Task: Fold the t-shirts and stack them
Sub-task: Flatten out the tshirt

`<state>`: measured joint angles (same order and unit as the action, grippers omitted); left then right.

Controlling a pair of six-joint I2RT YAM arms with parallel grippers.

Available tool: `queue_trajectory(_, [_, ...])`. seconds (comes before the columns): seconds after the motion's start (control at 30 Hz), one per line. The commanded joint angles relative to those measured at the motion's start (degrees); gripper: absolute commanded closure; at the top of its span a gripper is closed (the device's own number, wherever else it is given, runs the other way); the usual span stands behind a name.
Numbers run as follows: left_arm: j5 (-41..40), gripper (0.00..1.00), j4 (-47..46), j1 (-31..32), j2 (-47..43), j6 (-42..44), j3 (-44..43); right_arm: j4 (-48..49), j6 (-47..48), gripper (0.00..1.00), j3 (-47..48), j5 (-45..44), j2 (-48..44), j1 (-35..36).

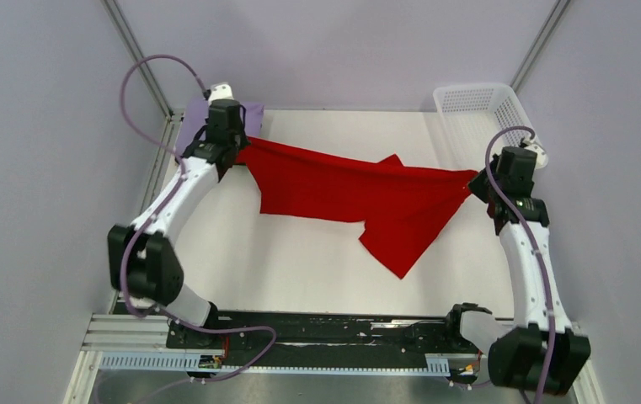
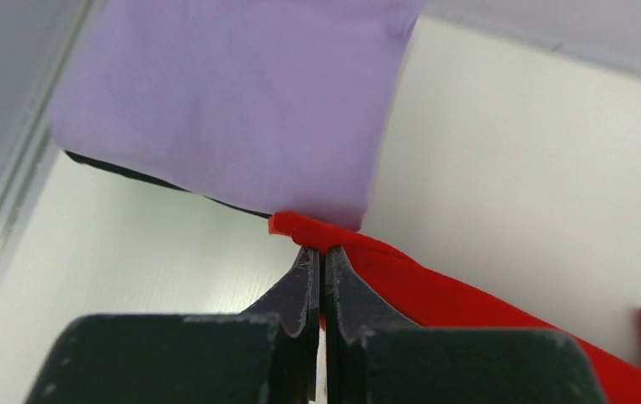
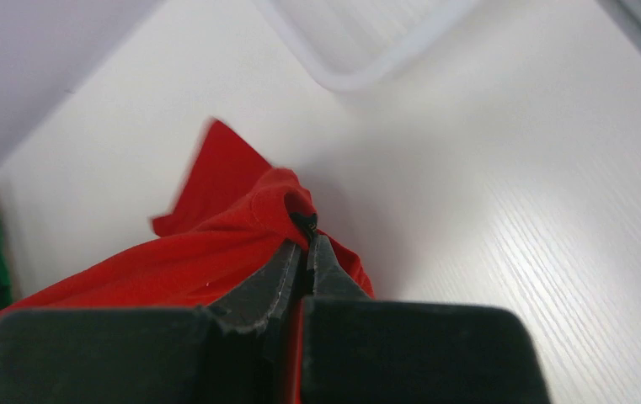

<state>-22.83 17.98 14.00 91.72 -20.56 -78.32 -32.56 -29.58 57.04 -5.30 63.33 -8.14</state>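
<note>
**Left gripper** [image 2: 321,251] — my jaws are pressed together on a thin fold at one end of the red t-shirt [image 1: 359,198]; the cloth is pinched at the very tips, with a small red lip showing beyond them.

**Right gripper** [image 3: 307,244] — my jaws are clamped together on a bunched corner at the shirt's opposite end, red cloth gathered on both sides of the tips.

**Red t-shirt** — it is strung between my two arms across the far half of the table [image 1: 300,269]. Its upper edge is drawn fairly straight, while its lower part sags onto the white surface and ends in a pointed flap toward my bases. I judge the two-ended hold is meant to pull the cloth out flat before any fold; the fold itself is not yet made.

**Lavender t-shirt** [image 2: 232,101] — this one is folded square in the far left corner, just beside my left tips. It lies on a dark t-shirt [image 2: 114,167], of which only a thin edge shows. I judge this is the stack the red shirt is meant to join.

**White mesh basket** [image 1: 478,93] — it sits in the far right corner, beyond my right wrist and apart from the cloth.
</note>
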Motion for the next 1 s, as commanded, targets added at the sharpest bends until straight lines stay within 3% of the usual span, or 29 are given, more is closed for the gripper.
queue_trajectory(0.0, [-0.62,1.0,-2.58,-1.34,-20.48,1.0,2.41,-0.27,2.94,1.0,4.1,2.28,-14.16,-0.87])
queue_trajectory(0.17, [2.28,1.0,1.78,-1.34,-34.56,0.78,3.08,-5.46,4.01,1.0,9.05,3.87,-24.64,-0.89])
queue_trajectory(0.4, [1.29,1.0,5.76,-1.34,-40.87,-0.36,2.06,-10.55,5.31,1.0,14.05,2.25,-25.96,-0.91])
queue_trajectory(0.6, [-5.34,1.0,6.94,-1.34,-35.95,-2.05,3.28,-8.68,4.4,1.0,11.44,-0.32,-19.85,-0.9])
queue_trajectory(0.7, [-7.24,0.87,5.04,-1.5,-29.27,-3.33,6.38,-4.48,3.38,1.0,7.5,0.4,-12.89,-0.89])
queue_trajectory(0.83, [-6.84,0.81,4.57,-4.21,-15.51,-7.4,8.24,2.38,2.76,0.94,4.04,0.54,-0.89,-0.91])
queue_trajectory(0.9, [-3.21,0.56,4.98,-7.18,-7.02,-9.27,5.72,3.82,2.96,0.83,6.0,0.13,5.15,-0.91])
queue_trajectory(0.93, [0.12,0.31,5.72,-8.89,-1.2,-10.37,2.19,3.85,2.95,0.69,7.53,-0.27,8.28,-0.91])
queue_trajectory(0.97, [1.55,0.22,8.07,-9.38,1.48,-10.68,-0.17,3.81,2.72,0.53,8.77,-1.03,9.88,-0.91])
